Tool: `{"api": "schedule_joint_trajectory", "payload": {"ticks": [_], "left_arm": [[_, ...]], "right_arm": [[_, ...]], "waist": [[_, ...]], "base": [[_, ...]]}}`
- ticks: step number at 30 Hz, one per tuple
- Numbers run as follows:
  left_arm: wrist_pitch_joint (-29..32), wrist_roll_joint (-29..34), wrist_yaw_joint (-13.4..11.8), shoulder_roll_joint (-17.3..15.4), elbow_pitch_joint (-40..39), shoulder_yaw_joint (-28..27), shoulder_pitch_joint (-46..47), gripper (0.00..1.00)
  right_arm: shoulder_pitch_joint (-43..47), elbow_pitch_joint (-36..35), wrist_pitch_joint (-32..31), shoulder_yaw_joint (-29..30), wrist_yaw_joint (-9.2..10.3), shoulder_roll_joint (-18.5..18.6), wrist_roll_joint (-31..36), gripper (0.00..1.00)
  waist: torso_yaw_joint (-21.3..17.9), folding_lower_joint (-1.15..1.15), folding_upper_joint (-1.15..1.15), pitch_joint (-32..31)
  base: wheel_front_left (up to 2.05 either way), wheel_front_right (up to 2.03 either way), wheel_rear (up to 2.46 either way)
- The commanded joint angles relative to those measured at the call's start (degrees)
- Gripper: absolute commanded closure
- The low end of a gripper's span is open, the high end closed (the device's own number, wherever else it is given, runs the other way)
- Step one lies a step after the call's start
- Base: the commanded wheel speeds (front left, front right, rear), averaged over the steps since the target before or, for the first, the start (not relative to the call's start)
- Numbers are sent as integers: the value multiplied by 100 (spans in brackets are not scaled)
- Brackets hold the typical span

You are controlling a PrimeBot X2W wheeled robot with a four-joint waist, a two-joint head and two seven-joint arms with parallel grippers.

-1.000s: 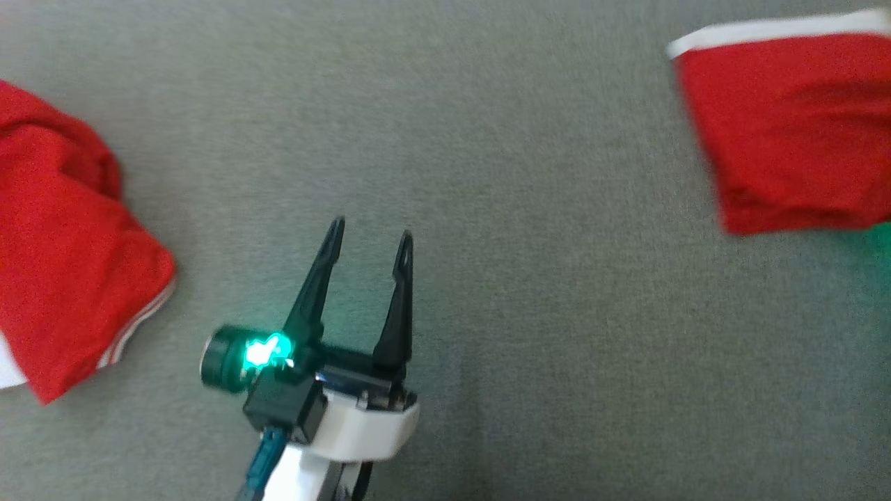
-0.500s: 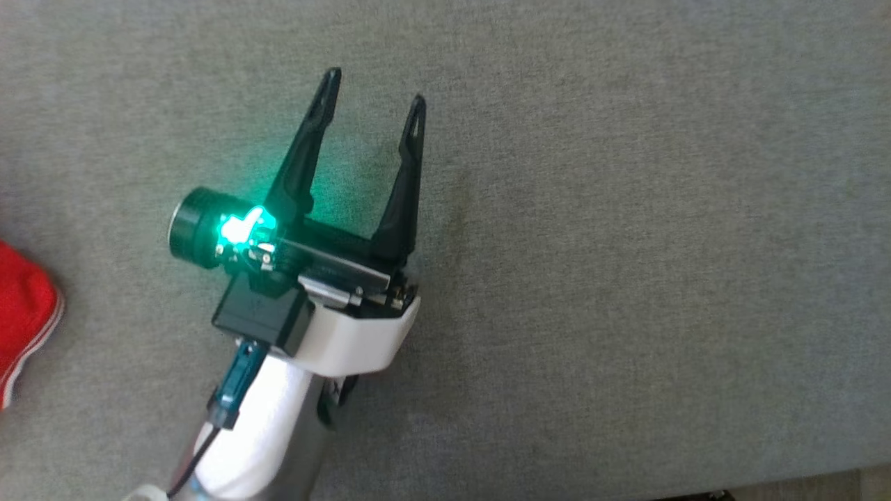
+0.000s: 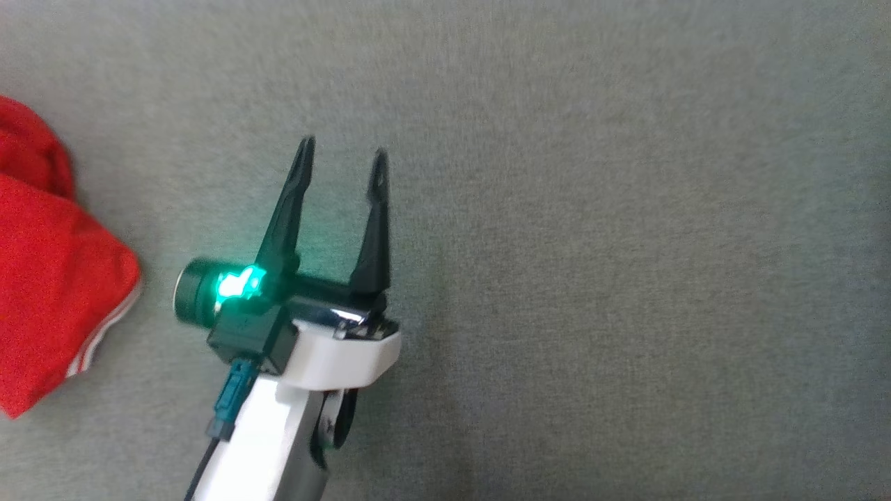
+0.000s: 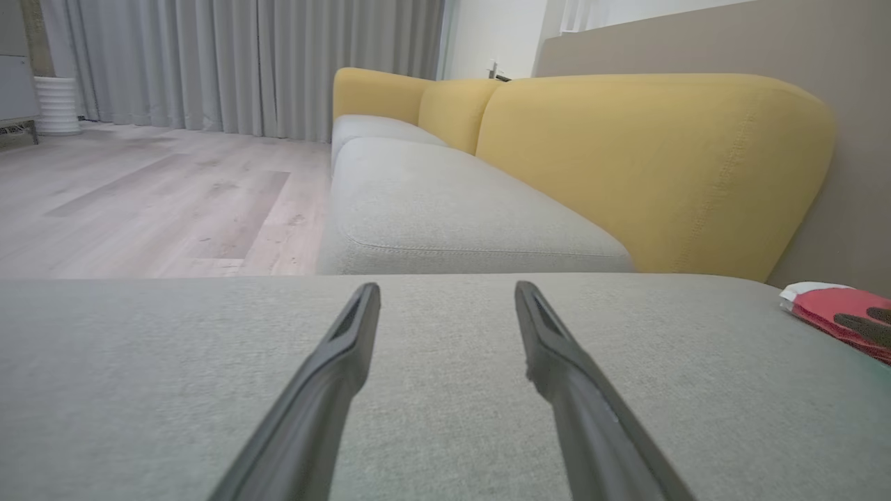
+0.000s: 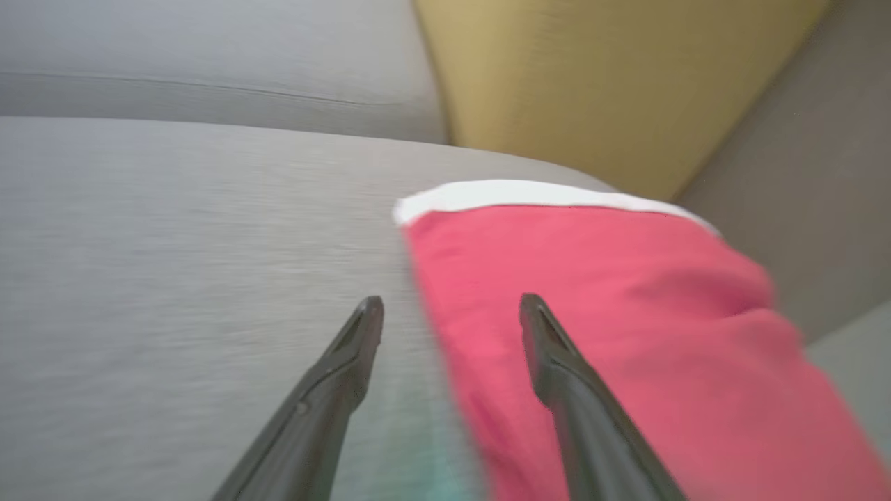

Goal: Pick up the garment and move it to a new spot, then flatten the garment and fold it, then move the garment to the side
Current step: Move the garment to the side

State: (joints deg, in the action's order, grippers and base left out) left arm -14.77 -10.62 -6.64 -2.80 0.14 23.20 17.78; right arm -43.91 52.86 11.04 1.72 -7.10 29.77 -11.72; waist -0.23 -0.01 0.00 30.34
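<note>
The left gripper (image 3: pixel 342 149) and right gripper (image 5: pixel 451 301), both spread wide and empty, hang over the grey cushion (image 3: pixel 592 243), with the folded red garment (image 5: pixel 626 299) at three o'clock of the right one's fingertips.

You have soft, even light on the grey cushion (image 3: pixel 626 209), though the head view is slightly smeared. A green lamp (image 3: pixel 237 285) glows at the base of the left gripper (image 3: pixel 342 149) and tints the fabric between its fingers. A faint shadow lies just right of that gripper's arm. Your left wrist view is sharp, brightest at the white wall far beyond that gripper. Your right wrist view is motion-blurred, the red garment (image 5: pixel 626 334) smeared.
</note>
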Motion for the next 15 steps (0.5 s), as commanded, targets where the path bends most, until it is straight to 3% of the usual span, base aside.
{"api": "schedule_joint_trajectory", "payload": {"ticks": [1,9,15], "left_arm": [[-23,-51,-47,-8,-112,-215,-120,0],[-23,-375,-323,-8,355,-584,-822,0],[-23,-199,-401,-8,303,-853,-1368,0]], "right_arm": [[290,-224,113,-81,-39,-4,43,0],[1528,-1085,388,-796,-39,-1401,-233,0],[2845,-2608,394,-886,-39,-1907,-295,0]], "waist": [[113,1,0,-533],[177,1,0,-1798],[182,1,0,-2629]], "base": [[0,0,0],[0,0,0],[0,0,0]]}}
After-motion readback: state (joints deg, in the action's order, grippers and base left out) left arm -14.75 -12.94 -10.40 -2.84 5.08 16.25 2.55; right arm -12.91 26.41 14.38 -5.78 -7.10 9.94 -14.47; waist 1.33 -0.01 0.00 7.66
